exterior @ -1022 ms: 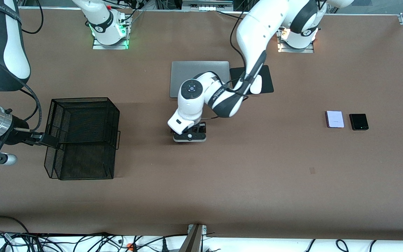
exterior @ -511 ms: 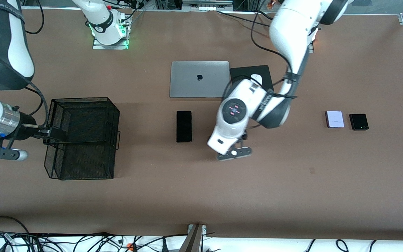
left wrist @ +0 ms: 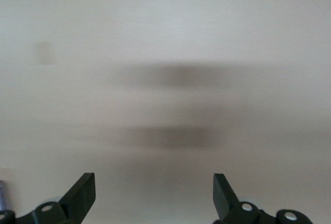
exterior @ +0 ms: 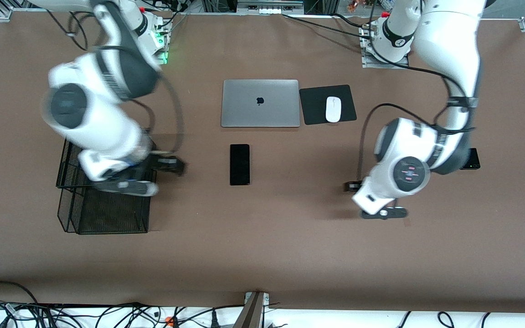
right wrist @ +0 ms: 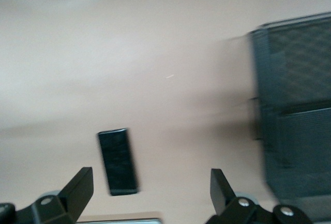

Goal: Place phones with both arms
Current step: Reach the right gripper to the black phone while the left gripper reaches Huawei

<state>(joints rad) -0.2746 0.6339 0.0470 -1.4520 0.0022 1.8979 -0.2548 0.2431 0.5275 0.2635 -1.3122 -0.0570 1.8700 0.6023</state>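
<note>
Both my claws are wide apart, empty: left gripper [exterior: 383, 210] over bare table [exterior: 290, 237], right gripper [exterior: 171, 165] beside the basket [exterior: 107, 214]. Long black phone [exterior: 239, 164] lies before the laptop [exterior: 260, 103]; I should center above it, then lower slowly.

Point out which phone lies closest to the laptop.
The long narrow black phone, lying just in front of the silver laptop. The squarish black phone sits toward the left arm's end.
</note>
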